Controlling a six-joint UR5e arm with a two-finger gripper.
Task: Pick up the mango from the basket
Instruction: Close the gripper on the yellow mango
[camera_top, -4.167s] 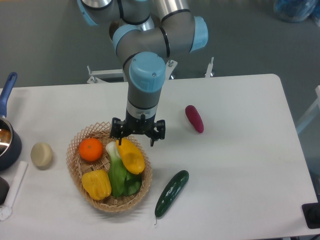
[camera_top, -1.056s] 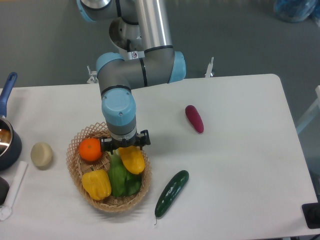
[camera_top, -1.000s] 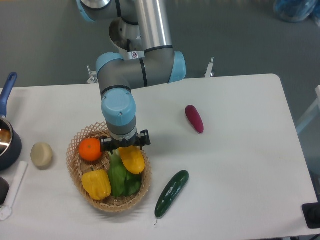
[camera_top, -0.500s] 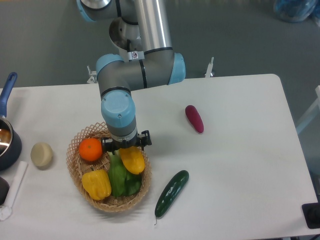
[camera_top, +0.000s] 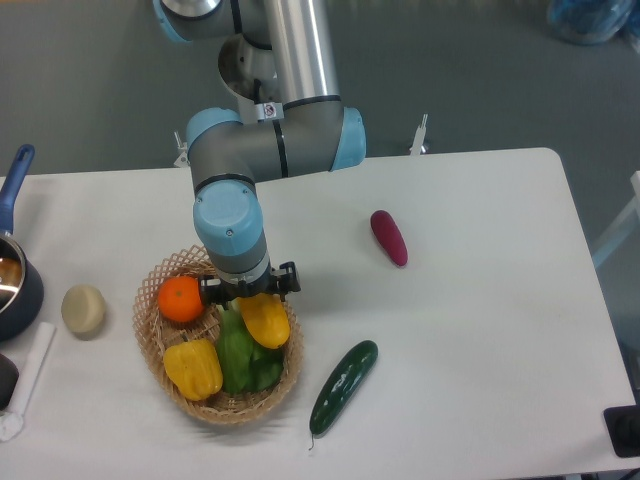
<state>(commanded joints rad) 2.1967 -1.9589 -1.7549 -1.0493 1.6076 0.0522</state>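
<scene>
Round orange (camera_top: 181, 299), smooth, at basket's left. Oval woven wicker basket (camera_top: 160, 350), lattice rim. Lumpy yellow pepper (camera_top: 194, 367) near side. Black gripper (camera_top: 247, 290) over mango's far end; jaws open. Smooth elongated yellow mango (camera_top: 265, 318) lay in basket, right side.

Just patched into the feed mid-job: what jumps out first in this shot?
The grey-and-blue arm dominates, reaching straight down into the basket at the table's left, its gripper at the upper end of the mango. Around it sit an orange, a yellow pepper and leafy greens; the jaws are open.
</scene>
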